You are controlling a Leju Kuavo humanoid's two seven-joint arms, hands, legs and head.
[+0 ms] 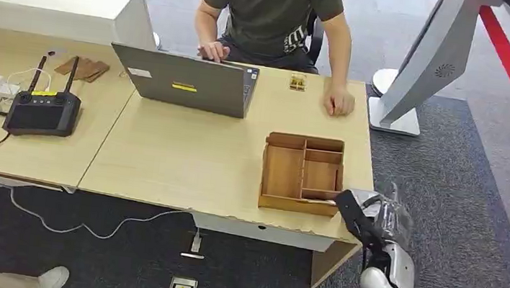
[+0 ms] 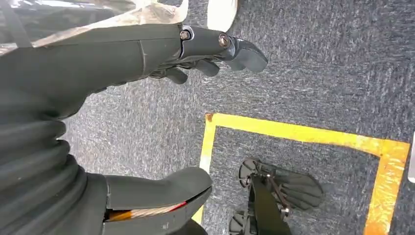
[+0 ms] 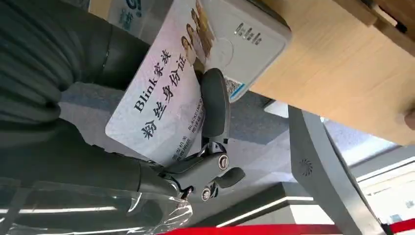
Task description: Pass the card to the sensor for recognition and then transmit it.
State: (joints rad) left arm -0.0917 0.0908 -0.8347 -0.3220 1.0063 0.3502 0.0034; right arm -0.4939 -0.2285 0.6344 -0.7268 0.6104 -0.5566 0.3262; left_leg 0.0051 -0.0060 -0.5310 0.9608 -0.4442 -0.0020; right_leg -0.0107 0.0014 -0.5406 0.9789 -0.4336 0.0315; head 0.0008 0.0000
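At the front right corner of the tabletop, the right hand is raised just beside the edge. In the right wrist view the card is held between the thumb and the fingers, and it is brought close to the white sensor, which is seen against the tabletop edge; whether card and sensor touch cannot be told. The left hand is hung over the grey carpet, with its fingers apart and nothing in them. A wooden tray is placed near the right edge, and a person is seated at the far edge behind a laptop. It is judged that the card is picked up and the recognition step is in hand; the transmitting is not yet done.
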